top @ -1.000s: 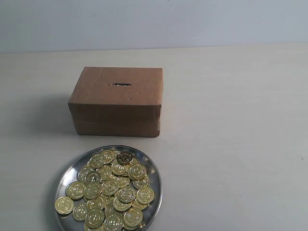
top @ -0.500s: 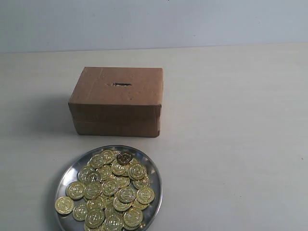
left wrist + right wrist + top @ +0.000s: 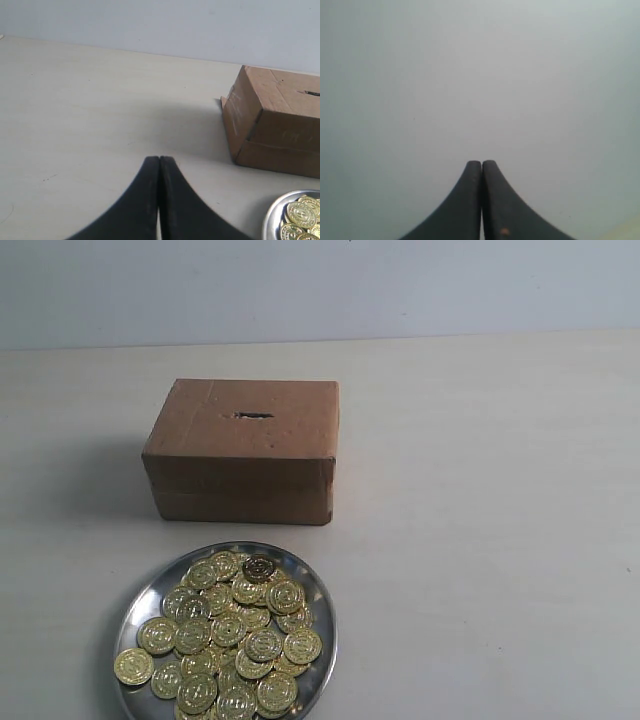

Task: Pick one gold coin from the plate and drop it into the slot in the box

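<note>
A round silver plate (image 3: 143,599) near the front edge holds a heap of gold coins (image 3: 232,633); one coin (image 3: 133,667) rests on its left rim. Behind it stands the brown cardboard box (image 3: 240,452) with a dark slot (image 3: 253,416) in its top. Neither arm shows in the exterior view. The left wrist view has my left gripper (image 3: 159,159) shut and empty above bare table, with the box (image 3: 276,124) and the plate's edge (image 3: 272,215) off to one side. My right gripper (image 3: 482,163) is shut and empty, facing only a plain grey surface.
The pale table (image 3: 480,500) stretches wide around the box and plate. A grey wall (image 3: 320,285) rises behind the table's far edge.
</note>
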You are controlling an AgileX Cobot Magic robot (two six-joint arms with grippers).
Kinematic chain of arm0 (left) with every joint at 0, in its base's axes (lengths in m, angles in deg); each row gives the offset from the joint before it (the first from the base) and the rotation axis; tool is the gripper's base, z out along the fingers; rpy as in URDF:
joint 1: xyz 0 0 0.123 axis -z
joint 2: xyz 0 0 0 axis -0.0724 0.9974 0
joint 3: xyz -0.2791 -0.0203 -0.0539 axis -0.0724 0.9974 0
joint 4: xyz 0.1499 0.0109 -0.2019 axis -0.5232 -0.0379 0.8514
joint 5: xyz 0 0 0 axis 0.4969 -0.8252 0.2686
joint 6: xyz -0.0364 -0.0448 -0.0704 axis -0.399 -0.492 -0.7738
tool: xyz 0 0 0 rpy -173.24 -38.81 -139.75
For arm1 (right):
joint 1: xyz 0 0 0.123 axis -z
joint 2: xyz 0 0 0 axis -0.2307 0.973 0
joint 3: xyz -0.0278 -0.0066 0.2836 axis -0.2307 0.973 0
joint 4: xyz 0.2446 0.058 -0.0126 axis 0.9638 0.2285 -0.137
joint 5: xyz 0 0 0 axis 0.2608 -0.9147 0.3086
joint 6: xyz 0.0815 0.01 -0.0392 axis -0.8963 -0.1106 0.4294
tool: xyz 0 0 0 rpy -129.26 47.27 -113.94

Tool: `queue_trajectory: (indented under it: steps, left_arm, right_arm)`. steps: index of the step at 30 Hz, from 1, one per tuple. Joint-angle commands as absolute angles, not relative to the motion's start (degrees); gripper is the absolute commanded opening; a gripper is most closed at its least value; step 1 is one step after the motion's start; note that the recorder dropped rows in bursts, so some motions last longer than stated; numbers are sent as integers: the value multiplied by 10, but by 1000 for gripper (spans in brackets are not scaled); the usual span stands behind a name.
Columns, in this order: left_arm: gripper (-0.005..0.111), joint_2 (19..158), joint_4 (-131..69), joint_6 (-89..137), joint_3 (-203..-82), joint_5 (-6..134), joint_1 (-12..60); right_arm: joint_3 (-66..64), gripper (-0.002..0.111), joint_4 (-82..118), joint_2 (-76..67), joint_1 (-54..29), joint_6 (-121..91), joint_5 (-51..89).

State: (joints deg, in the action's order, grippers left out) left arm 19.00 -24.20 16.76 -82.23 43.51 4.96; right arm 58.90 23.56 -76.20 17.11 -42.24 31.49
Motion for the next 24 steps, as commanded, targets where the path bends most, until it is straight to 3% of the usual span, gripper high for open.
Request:
queue_trajectory:
  steps: [1, 9, 16, 24]
  left_arm:
    - [0, 187, -244, 168, -821, 439, 53]
    - [0, 187, -244, 168, -821, 438, 53]
    - [0, 187, -244, 168, -821, 438, 53]
    - [0, 187, -244, 168, -821, 438, 53]
  right_arm:
    - [505, 0, 165, -733, 173, -456, 142]
    - [353, 0, 273, -547, 173, -52, -111]
    - [275, 0, 527, -365, 134, 222, -166]
    - [215, 0, 540, -156, 5, 266, -193]
